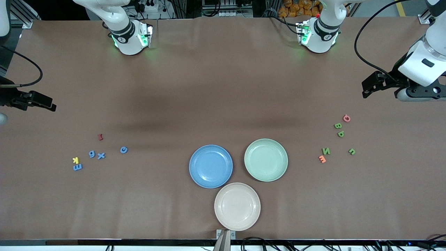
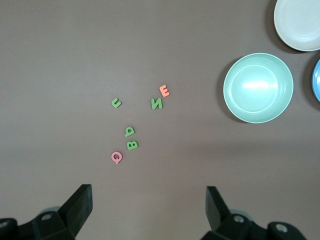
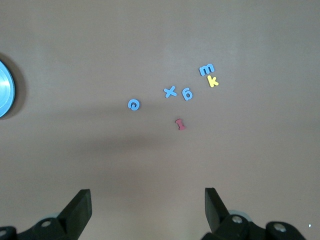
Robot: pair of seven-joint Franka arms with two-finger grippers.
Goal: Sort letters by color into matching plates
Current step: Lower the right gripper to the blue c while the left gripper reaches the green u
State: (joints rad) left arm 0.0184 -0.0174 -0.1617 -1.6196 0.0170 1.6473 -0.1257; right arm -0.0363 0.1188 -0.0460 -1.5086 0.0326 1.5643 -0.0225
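Letters lie in two groups on the worktop; all three plates are empty.

Blue letters [image 1: 101, 156] lie toward the right arm's end, green letters [image 1: 340, 134] toward the left arm's end, blue plate [image 1: 195, 177] and green plate [image 1: 284, 162] side by side between them. Left pincer [image 2: 149, 205] and right pincer [image 3: 148, 206] hover wide open, holding nothing.
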